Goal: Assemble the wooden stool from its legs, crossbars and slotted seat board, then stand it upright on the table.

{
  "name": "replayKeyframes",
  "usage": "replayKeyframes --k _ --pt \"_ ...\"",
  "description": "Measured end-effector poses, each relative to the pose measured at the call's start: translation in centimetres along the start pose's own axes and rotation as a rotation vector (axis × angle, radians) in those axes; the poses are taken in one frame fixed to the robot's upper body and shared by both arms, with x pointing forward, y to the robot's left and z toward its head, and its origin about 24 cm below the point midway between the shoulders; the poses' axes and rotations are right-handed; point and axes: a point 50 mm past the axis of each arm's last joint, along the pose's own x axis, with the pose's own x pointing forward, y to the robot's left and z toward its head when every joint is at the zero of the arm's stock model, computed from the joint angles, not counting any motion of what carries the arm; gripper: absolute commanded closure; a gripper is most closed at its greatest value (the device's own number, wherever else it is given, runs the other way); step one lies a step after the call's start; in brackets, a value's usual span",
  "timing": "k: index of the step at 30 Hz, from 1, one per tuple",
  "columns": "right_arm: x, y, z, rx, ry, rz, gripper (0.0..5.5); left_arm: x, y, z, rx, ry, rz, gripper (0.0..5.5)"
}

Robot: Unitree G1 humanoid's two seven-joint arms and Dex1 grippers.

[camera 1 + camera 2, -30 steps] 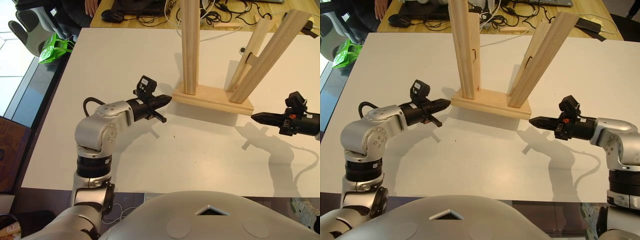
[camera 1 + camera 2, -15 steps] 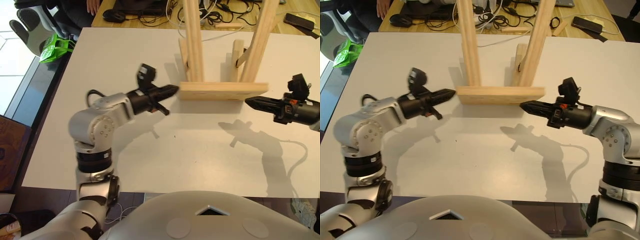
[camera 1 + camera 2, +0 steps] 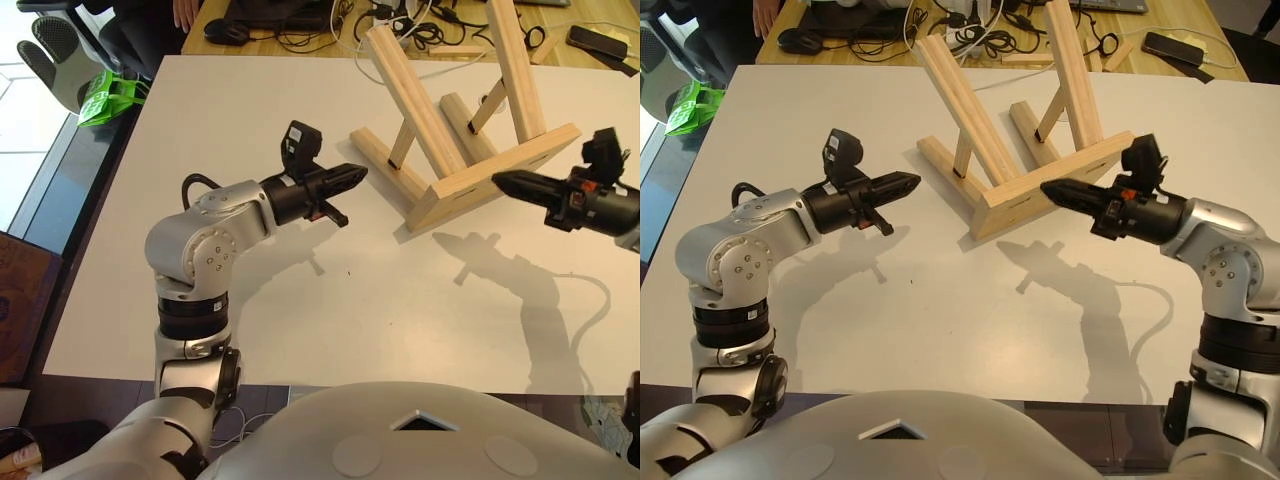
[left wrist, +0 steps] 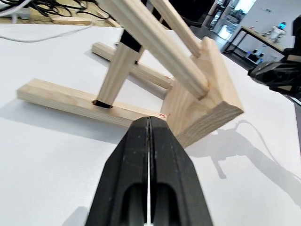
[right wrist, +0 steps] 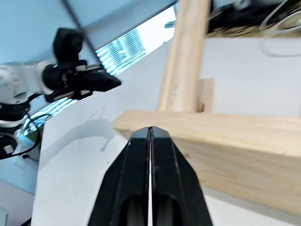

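Right end effector horizontal, closed, beside stool

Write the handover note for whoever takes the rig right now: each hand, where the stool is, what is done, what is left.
Hands: left hand shut, empty, beside the stool, apart from it. The right hand is shut, empty, tip at the seat board; contact unclear.
Things: the stool lies on its side on the table, seat board on edge.
Done: legs, crossbars and seat look joined.
Left: stand it upright.
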Motion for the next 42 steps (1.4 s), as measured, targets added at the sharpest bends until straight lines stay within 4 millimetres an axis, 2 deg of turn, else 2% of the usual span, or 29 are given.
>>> replayKeyframes --k 1,3,5,7,9,11,13,16,18,22,25,28,37,39,42 --pt "0.2 -1.3 1.4 -0.042 -0.098 -0.104 5.50 -0.1 1.0 1.1 0.007 -0.080 0.075 5.47" --pt "0.2 -3.1 3.7 -0.110 -0.225 -0.257 5.50 -0.3 1.7 3.3 0.024 -0.219 0.136 5.47" --pt "-0.1 -5.2 4.7 -0.154 -0.294 -0.429 5.50 -0.4 1.8 3.9 0.010 -0.293 0.145 5.47" --pt "-0.6 -7.0 5.0 -0.176 -0.314 -0.582 5.50 -0.4 1.8 4.1 -0.012 -0.330 0.144 5.47" --pt "-0.6 -9.0 4.8 -0.199 -0.257 -0.727 5.50 -0.3 1.8 4.2 -0.028 -0.361 0.162 5.47" --pt "-0.3 -10.3 4.2 -0.222 -0.157 -0.800 5.50 -0.2 2.1 4.5 -0.025 -0.384 0.206 5.47" --pt "0.0 -11.7 3.0 -0.222 -0.019 -0.884 5.50 -0.2 2.9 4.6 -0.028 -0.403 0.296 5.47" --pt "0.0 -12.6 1.1 -0.196 0.103 -0.931 5.50 0.0 3.2 4.5 -0.042 -0.426 0.352 5.47" --pt "0.6 -12.5 0.8 -0.188 0.107 -0.848 5.50 0.4 3.2 4.3 -0.058 -0.434 0.370 5.47" --pt "3.8 -10.3 0.3 -0.155 0.046 -0.451 5.50 0.8 2.8 4.2 -0.060 -0.430 0.367 5.47" --pt "4.2 -8.6 -0.4 -0.121 0.045 -0.240 5.50 0.8 2.8 4.1 -0.057 -0.425 0.367 5.47" --pt "3.6 -7.7 -1.2 -0.067 0.063 -0.161 5.50 0.9 2.8 4.0 -0.053 -0.418 0.368 5.47" --pt "2.3 -2.7 -2.4 0.044 0.199 0.119 5.50 0.9 2.8 3.6 -0.054 -0.405 0.372 5.47" --pt "2.3 -2.3 -2.2 0.024 0.197 0.112 5.50 0.9 2.8 3.5 -0.057 -0.402 0.374 5.47" --pt "2.1 -3.1 -1.8 -0.055 0.183 -0.014 5.50 0.8 3.1 3.1 -0.021 -0.365 0.404 5.47"
